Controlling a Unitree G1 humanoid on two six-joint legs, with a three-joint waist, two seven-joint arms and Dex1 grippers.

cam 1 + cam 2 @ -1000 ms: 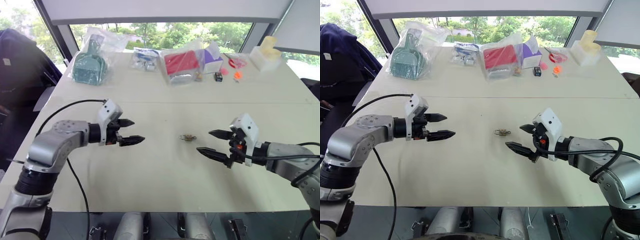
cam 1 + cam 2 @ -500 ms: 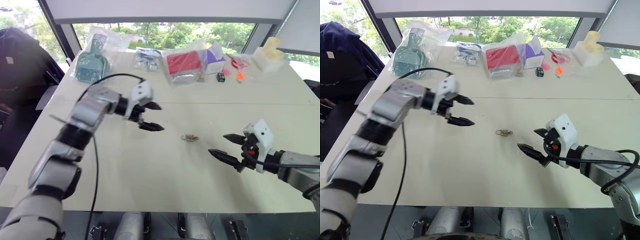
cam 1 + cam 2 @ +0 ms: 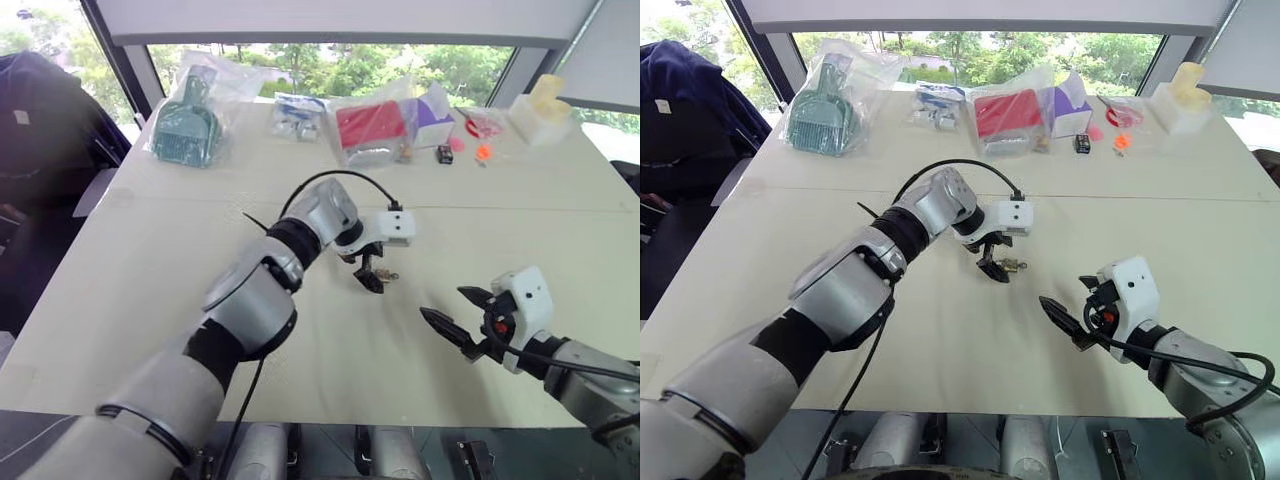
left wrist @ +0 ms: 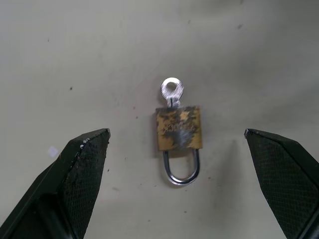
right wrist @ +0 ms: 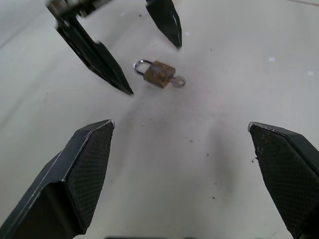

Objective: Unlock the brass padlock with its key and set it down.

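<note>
Brass is what marks the brass padlock (image 3: 381,275) in the left eye view, where it lies flat on the pale table (image 3: 180,300), near the middle, just under the left tool (image 3: 366,271). That tool is poised above it, spread wide and holding nothing. The right tool (image 3: 452,316) hangs low over the table, well apart from the padlock, likewise wide open and empty. The padlock is too small here for its key or shackle to be made out.

In the right eye view the same layout is seen, and part of the padlock (image 3: 1014,265) is covered by the left tool's fingers.

In the left wrist view the padlock (image 4: 179,128) is centred between the two fingers (image 4: 75,169), with neither touching it. The key (image 4: 172,90) is seated in the body and the shackle points the opposite way. The step in hand is judged to be the grasp of the body. It is best done by lowering squarely and closing on the flat brass sides, so that the key's head is left free for the other tool. Whether the shackle is latched cannot be told.

In the right wrist view the padlock (image 5: 159,73) is seen between the left tool's fingers, and the right tool's own fingertips (image 5: 92,149) are in full view.
</note>
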